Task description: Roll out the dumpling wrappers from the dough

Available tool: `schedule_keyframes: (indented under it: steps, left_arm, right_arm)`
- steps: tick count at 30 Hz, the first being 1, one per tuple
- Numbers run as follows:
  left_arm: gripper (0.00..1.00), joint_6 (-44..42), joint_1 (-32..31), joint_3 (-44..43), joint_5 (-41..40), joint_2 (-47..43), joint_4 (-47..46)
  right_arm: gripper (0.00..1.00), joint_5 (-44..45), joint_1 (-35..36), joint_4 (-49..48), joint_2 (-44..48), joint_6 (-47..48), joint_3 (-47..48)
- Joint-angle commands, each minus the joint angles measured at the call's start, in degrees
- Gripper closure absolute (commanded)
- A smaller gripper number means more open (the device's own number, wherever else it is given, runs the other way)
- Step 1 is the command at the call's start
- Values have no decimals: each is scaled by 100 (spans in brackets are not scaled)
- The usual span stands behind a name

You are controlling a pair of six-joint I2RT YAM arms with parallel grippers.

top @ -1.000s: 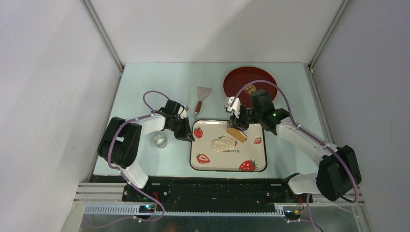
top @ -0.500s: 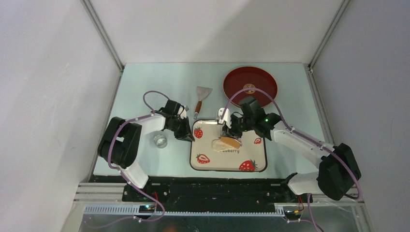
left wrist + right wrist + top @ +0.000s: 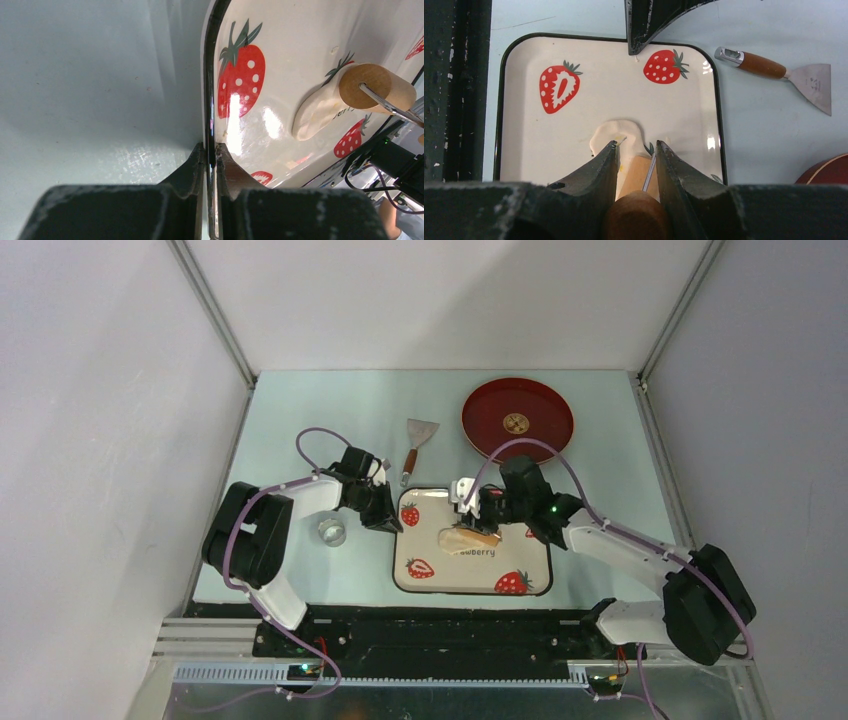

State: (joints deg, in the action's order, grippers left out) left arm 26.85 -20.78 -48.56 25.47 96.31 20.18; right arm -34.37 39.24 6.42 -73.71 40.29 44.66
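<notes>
- In the top view we see the strawberry tray (image 3: 475, 592) just below the middle of the frame, lying flat on the pale table (image 3: 300, 410).
- The dough (image 3: 452, 538) lies on the tray as a pale flattened lump, a little above the tray's middle and just over the printed word.
- The right gripper (image 3: 479, 521) is clenched on a wooden rolling pin (image 3: 484, 535). In the right wrist view both fingers (image 3: 596, 167) press against the pin at the bottom middle of the frame, and the roller reaches out over the near edge of the dough.
- In the left wrist view the roller's round end shows at the upper right, lying over one end of the dough, with a thin metal rod running from its centre. We cannot tell how hard it bears down.
- The left gripper (image 3: 390, 517) is clamped on the tray's left rim. In its own view the two fingers (image 3: 192, 167) close around the dark edge at the bottom middle.
- A scraper (image 3: 420, 435) with a wooden handle lies on the table above the tray's upper left corner, apart from it.
- A red plate (image 3: 545, 405) sits toward the upper right, above the tray and not touching it.
- A small clear glass (image 3: 332, 531) stands on the table left of the tray, beside the left arm.
</notes>
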Motion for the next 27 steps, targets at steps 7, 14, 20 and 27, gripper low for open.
schedule_keyframes:
  steps: [7,14,20,27]
  left_arm:
    - [100,-427,-63,206,-852,214,369]
    - [100,-426,-60,203,-842,213,374]
    - [100,-435,-60,190,-851,186,371]
    - [100,-442,-58,180,-842,197,380]
  right_arm:
    - [100,335,347,282,462,-512,-843]
    - [100,443,472,549,746,-793,-867]
    - [100,289,500,651,970,-1103,-855]
    - [100,419,456,776,922,-976,-745]
